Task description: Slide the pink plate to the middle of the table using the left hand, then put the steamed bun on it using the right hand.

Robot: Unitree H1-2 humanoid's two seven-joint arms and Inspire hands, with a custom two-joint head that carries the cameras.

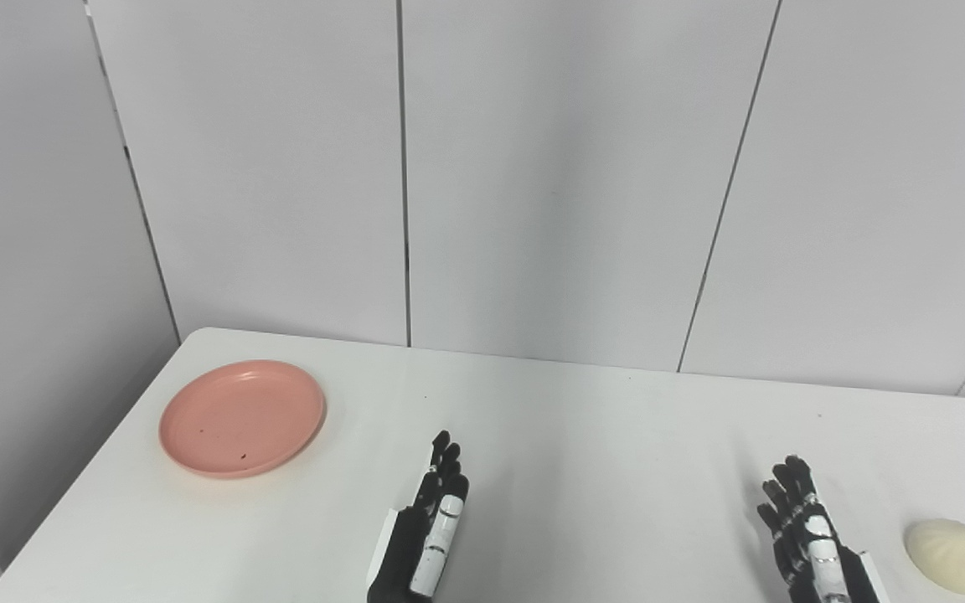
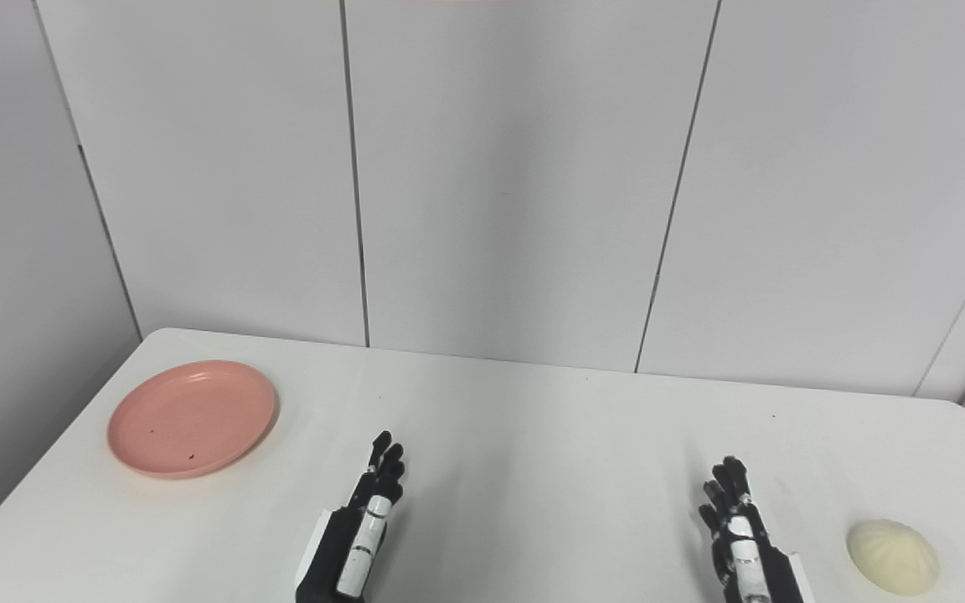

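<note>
Both the left hand (image 1: pixel 428 523) and the right hand (image 1: pixel 809 536) hover empty, fingers extended, low in frame. The round pink plate (image 1: pixel 242 417) lies at the bench's (image 1: pixel 583 469) left; the pale steamed bun (image 1: pixel 952 555) sits lower right.

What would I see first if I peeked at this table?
The pink plate pops out first, empty at the table's far left. Then the two black robot hands, left robot hand and right robot hand, open and holding nothing near the front edge. A pale bun sits at the right, beside the right one.
</note>
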